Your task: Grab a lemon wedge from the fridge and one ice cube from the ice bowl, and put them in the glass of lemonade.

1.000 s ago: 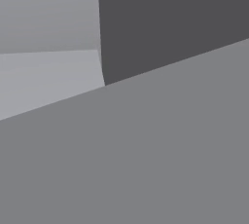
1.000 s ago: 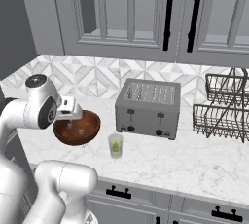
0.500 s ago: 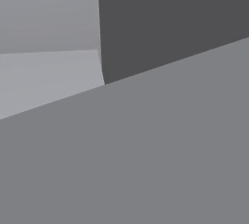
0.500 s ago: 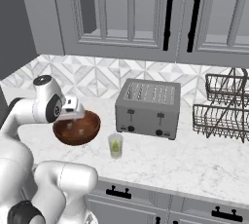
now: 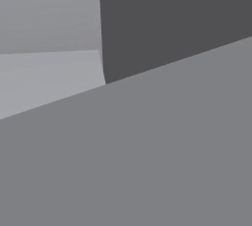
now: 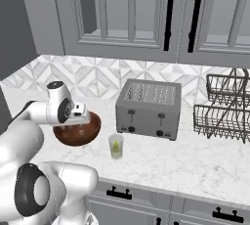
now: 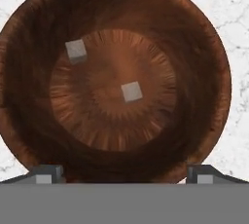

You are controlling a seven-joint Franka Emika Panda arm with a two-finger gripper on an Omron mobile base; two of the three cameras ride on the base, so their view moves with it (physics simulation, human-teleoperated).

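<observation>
— What is hidden or hard to make out?

— In the left base view flat grey surfaces are seen, and no object can be identified there. In the right base view the gripper [image 6: 83, 115] is largely masked by the wrist above the ice bowl [image 6: 78, 132], so its fingers cannot be read from that side. A yellow-green bit is glimpsed inside the glass of lemonade [image 6: 115, 146]; whether it is the lemon wedge cannot be told.

— Where are the ice cubes relative to the fingers?

— In the hand view the fingertips [image 7: 47, 174] are seen spread wide, straddling the near rim of the bowl, with nothing held between them. One ice cube [image 7: 131, 92] is found at the bowl's centre, beyond the gap between the tips. A second ice cube [image 7: 76, 51] is placed farther, toward the left finger's side.

— Is any long axis shown?

— None; both cubes are squarish, each turned slightly askew. The glass is stood upright just right of the bowl, in front of the toaster [image 6: 149, 108].
</observation>
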